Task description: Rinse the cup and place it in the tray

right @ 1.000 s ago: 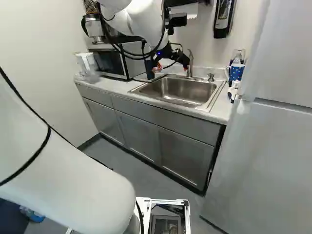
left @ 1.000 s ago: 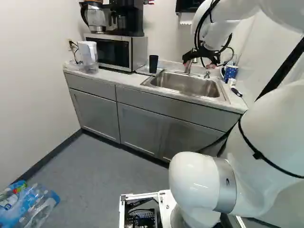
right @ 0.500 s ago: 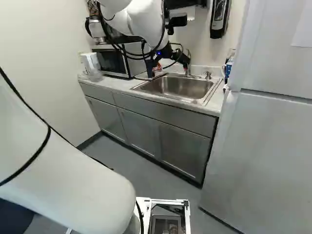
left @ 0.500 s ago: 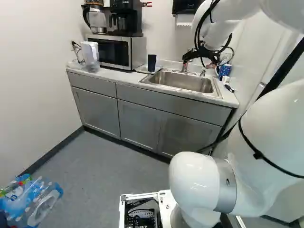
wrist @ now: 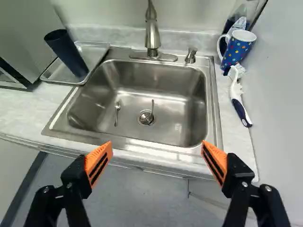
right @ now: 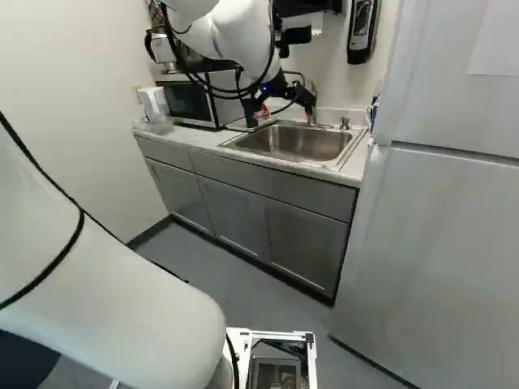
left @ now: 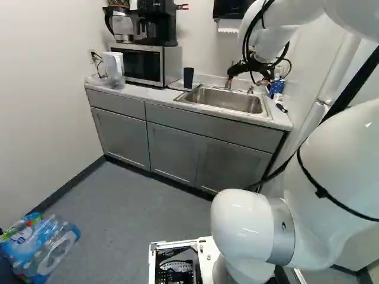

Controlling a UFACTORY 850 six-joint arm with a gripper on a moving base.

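"Looking past our gripper (right: 285, 116), we have the sink (wrist: 184, 94) ahead of us. How do our two fingers stand?"

"Wide apart, their orange pads (wrist: 99, 163) facing each other across a broad gap."

"And our dark blue cup (wrist: 68, 54)?"

"We see it upright in the metal tray (wrist: 102, 48), at the side of the sink nearer the microwave (left: 139, 65)."

"What do we have in the basin?"

"Two slender metal utensils, one (wrist: 117, 113) well apart from the drain (wrist: 146, 117), the other (wrist: 152, 109) reaching over it. The faucet (wrist: 152, 35) rises behind the basin, with a small pump (wrist: 191, 56) beside it."

"What about the side across from our tray?"

"There we find a blue dotted mug (wrist: 236, 49) on the counter (wrist: 233, 142), and a dish brush (wrist: 238, 101) lying with its bristled head near the mug. At the right of the right base view, we have the refrigerator (right: 438, 235)."
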